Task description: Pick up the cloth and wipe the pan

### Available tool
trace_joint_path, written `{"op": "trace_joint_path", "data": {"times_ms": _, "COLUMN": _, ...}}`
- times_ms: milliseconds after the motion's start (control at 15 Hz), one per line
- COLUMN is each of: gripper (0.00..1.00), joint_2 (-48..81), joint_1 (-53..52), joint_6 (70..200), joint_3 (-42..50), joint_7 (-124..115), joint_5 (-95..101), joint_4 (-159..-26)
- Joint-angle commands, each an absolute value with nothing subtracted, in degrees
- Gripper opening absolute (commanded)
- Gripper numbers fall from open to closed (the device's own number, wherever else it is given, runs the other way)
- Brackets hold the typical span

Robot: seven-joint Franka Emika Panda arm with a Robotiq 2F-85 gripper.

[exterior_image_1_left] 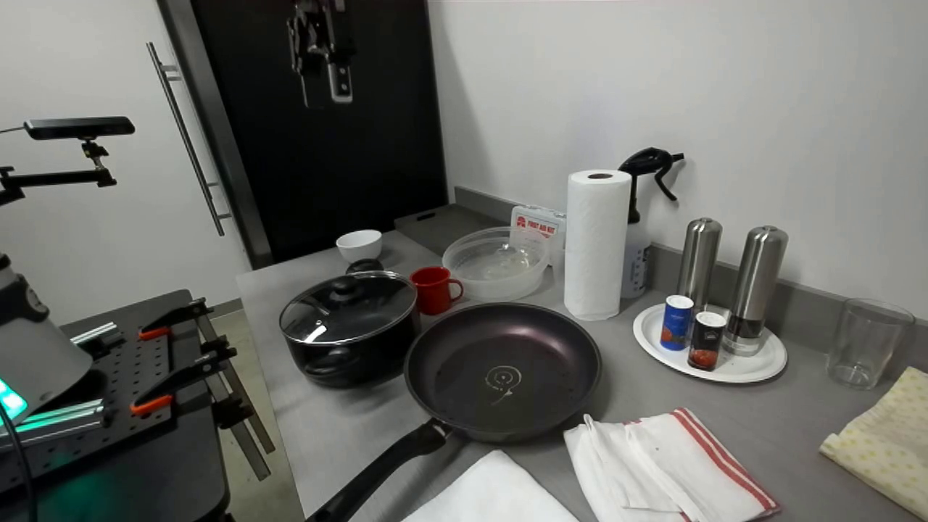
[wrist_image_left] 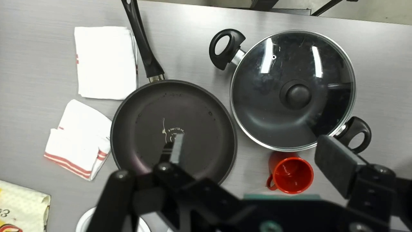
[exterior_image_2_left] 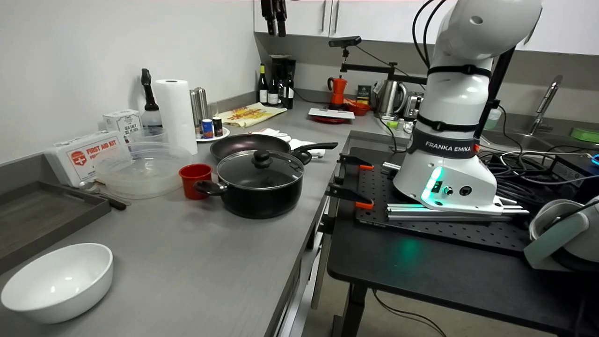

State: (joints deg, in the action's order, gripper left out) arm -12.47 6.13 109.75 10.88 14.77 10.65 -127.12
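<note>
The white cloth lies folded flat on the counter beside the handle of the black frying pan in the wrist view. In an exterior view this cloth is cut off by the bottom edge, near the pan. The pan's handle points toward the counter's edge, and its dark inside holds nothing. High above the counter, my gripper hangs with fingers spread in front of the dark door. From the wrist, the gripper stands open with nothing between its pads; they look down over pan and pot.
A lidded black pot stands close beside the pan, with a red mug next to it. A red-striped cloth lies by the pan's rim. Paper towel roll, plate of shakers and plastic bowl stand toward the wall.
</note>
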Motion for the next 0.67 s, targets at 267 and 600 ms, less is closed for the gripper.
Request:
{"op": "trace_joint_path", "data": {"times_ms": 267, "gripper": 1.0, "joint_2": 3.77, "joint_1": 11.06, "joint_6": 119.33, "joint_3": 15.89, "joint_7": 25.51, "joint_5": -2.31, "joint_4": -119.78}}
{"op": "trace_joint_path", "data": {"times_ms": 600, "gripper": 1.0, "joint_2": 17.15, "joint_1": 18.22, "joint_6": 121.89, "joint_3": 15.12, "joint_7": 29.49, "joint_5": -18.8, "joint_4": -110.94}}
